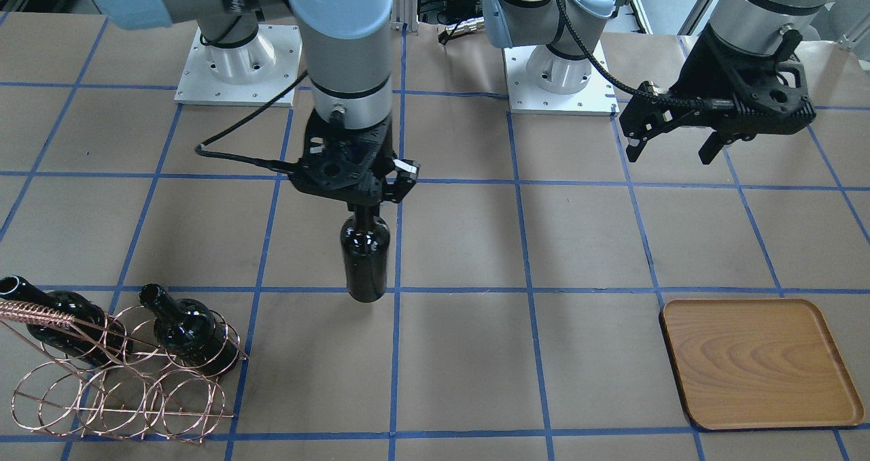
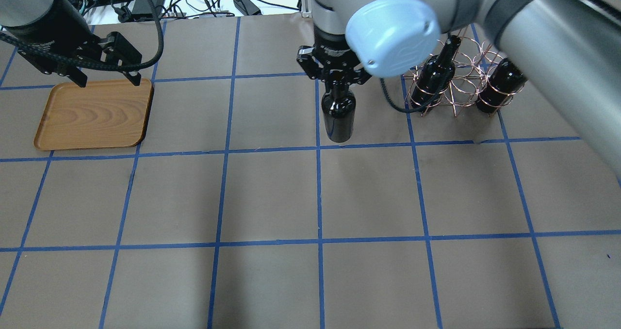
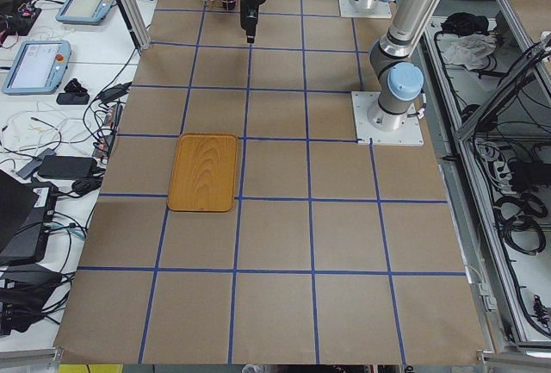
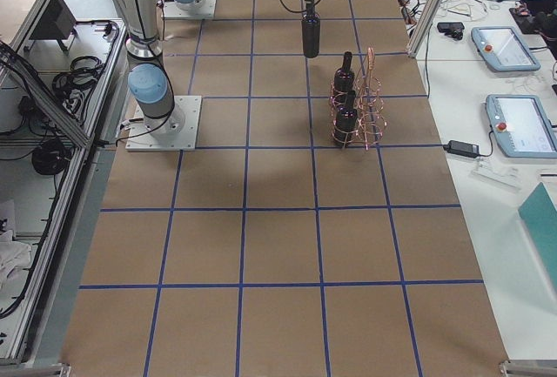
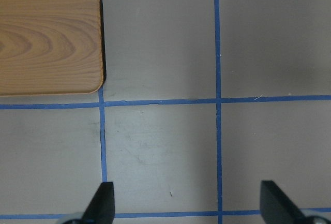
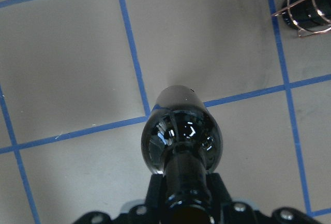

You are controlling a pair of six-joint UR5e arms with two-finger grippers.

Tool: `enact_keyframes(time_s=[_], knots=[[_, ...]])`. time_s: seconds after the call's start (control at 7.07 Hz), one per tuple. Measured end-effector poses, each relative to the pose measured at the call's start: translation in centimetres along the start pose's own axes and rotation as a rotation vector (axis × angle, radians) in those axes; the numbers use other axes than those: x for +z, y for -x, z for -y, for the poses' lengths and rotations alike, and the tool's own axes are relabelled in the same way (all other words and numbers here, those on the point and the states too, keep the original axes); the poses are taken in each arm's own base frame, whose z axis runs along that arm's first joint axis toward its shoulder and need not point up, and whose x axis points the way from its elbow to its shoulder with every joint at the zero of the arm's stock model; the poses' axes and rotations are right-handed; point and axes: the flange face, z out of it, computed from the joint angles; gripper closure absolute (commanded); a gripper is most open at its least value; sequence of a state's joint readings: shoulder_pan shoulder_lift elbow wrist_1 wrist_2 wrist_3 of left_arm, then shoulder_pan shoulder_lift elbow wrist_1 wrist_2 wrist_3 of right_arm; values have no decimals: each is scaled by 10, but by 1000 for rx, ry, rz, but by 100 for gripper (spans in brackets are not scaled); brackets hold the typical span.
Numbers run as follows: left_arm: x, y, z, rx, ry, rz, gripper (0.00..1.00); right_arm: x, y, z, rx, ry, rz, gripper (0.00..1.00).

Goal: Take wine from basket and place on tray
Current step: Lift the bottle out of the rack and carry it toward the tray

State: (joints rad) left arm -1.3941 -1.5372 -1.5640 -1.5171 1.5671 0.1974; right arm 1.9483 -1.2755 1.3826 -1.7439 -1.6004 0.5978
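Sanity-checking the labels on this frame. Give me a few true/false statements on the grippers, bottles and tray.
1. The right gripper holds a bottle by the neck. True.
2. A bottle lies on the tray. False: no bottle is on it.
3. Two other bottles sit in the basket. True.
4. The left gripper is shut. False: it is open and holds nothing.
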Motion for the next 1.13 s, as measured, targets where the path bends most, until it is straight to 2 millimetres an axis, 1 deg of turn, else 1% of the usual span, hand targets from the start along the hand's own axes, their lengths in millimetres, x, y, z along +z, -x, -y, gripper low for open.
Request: enact_keyframes(time_s=[0.14,0.28,0.57,0.85,0.99,1.13], knots=[[0,3,0,6,-1,0,0,9,24,-12,27,-11,14,100],[1,3,0,8,1,-2,0,15,44,-25,54,-11,22,100],[1,3,0,11,3,-5,0,20,66,-45,89,2,36,100],[2,2,0,12,2,-6,0,22,88,-59,120,12,53,100],[2,2,0,12,3,-7,0,27,101,-66,125,18,52,100],[3,2,-1,13,5,-7,0,33,110,-71,127,24,48,100]])
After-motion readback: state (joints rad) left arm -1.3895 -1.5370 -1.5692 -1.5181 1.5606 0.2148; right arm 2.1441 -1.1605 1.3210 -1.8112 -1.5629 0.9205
